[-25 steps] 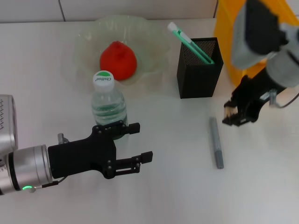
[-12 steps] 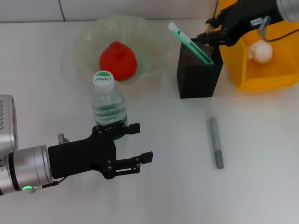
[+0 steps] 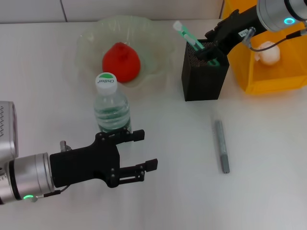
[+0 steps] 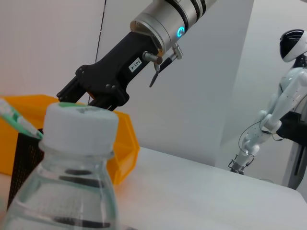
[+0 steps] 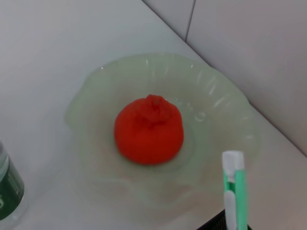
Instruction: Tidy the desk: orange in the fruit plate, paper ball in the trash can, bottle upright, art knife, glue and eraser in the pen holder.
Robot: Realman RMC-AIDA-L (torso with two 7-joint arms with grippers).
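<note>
The orange (image 3: 121, 61) lies in the pale green fruit plate (image 3: 158, 36); both also show in the right wrist view, the orange (image 5: 149, 129) and the plate (image 5: 220, 100). The water bottle (image 3: 111, 108) stands upright with its cap (image 4: 81, 120) on. My left gripper (image 3: 144, 148) is open and empty, just in front of the bottle. My right gripper (image 3: 211, 49) reaches into the mouth of the black mesh pen holder (image 3: 205, 79), beside a green-and-white stick (image 3: 188, 36) that leans in it. The grey art knife (image 3: 221, 146) lies on the table. The paper ball (image 3: 267, 52) sits in the yellow trash can (image 3: 249, 76). The eraser is hidden.
The desk is white, with a tiled wall at the back. The trash can stands directly to the right of the pen holder. A white humanoid robot (image 4: 273, 115) stands far off in the left wrist view.
My right gripper rose from low over the table beside the art knife, moved over the pen holder and has now dipped into its mouth. My left gripper stayed almost still.
</note>
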